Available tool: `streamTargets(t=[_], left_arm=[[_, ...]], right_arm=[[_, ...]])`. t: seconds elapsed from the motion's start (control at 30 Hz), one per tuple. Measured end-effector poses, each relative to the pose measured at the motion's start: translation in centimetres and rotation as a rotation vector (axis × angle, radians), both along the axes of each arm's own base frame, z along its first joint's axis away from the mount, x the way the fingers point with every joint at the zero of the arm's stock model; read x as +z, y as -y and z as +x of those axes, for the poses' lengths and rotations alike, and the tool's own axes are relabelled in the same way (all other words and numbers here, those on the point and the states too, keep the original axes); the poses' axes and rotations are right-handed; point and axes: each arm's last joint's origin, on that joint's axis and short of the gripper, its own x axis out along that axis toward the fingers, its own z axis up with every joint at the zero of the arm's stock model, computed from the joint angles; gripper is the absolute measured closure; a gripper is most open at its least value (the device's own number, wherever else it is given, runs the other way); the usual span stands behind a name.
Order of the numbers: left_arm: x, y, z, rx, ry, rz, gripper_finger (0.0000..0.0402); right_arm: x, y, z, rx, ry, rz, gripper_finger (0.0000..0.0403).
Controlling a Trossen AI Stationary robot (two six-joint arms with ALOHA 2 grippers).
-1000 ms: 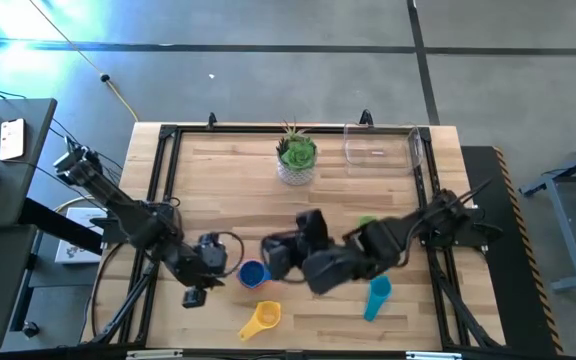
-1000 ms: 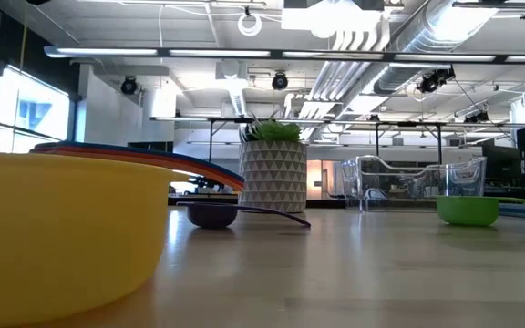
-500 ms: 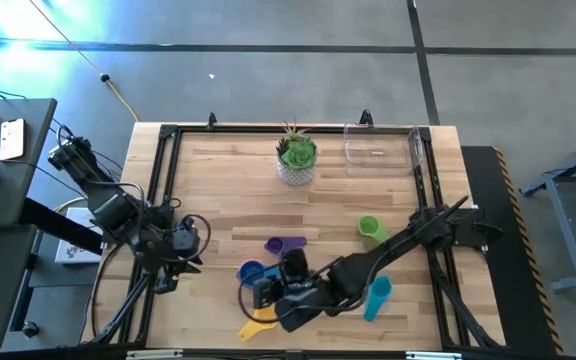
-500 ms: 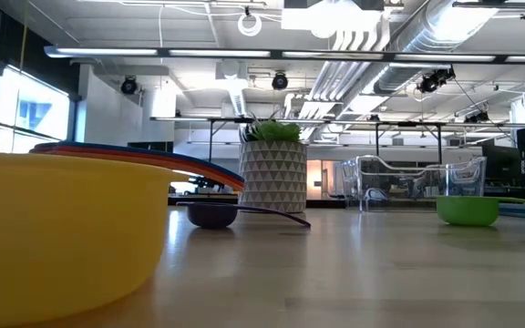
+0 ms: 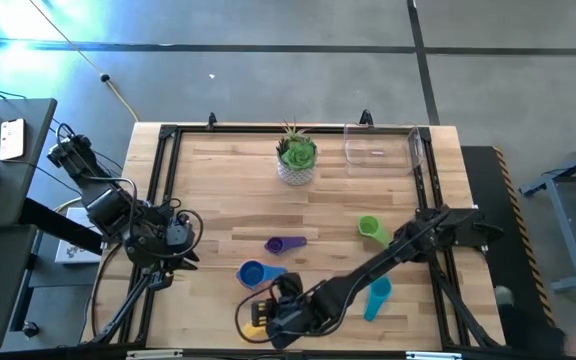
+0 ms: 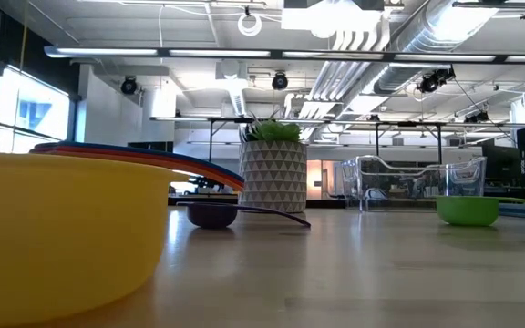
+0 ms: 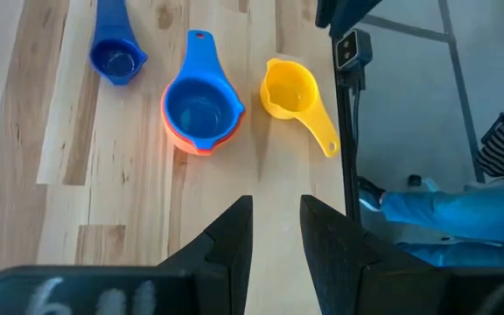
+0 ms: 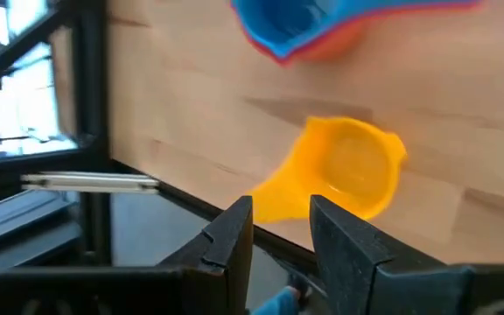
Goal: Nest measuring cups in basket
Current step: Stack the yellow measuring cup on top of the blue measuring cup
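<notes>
Wooden worktop (image 5: pixel 218 190): right claw (image 5: pixel 265 318), fingers apart, over yellow cup (image 8: pixel 344 171); left claw (image 5: pixel 168 243) apart, worktop's left edge.

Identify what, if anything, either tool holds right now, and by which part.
Nothing is held. The right tool hangs open just above the yellow cup; the left tool waits empty at the table's left edge.

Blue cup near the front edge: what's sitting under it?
The blue cup is nested in an orange cup, of which only a rim sliver shows below it. Whether anything else lies under the blue cup cannot be seen. The yellow cup lies apart, beside them.
</notes>
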Motion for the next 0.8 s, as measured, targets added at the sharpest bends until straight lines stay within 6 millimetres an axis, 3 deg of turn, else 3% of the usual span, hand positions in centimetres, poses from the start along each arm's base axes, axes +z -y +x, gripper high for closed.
streamTargets(t=[0.37,0.8], left_arm=[[0.0,-0.1,0.0,0.027,0.007,0.0,0.0312],[0.0,-0.1,0.1,0.038,0.01,0.001,0.0312]], right_arm=[[-4.5,-1.6,-0.1,-0.039,-0.125,0.018,0.0295],[-8.8,-1.8,0.8,-0.038,-0.229,0.047,0.0295]])
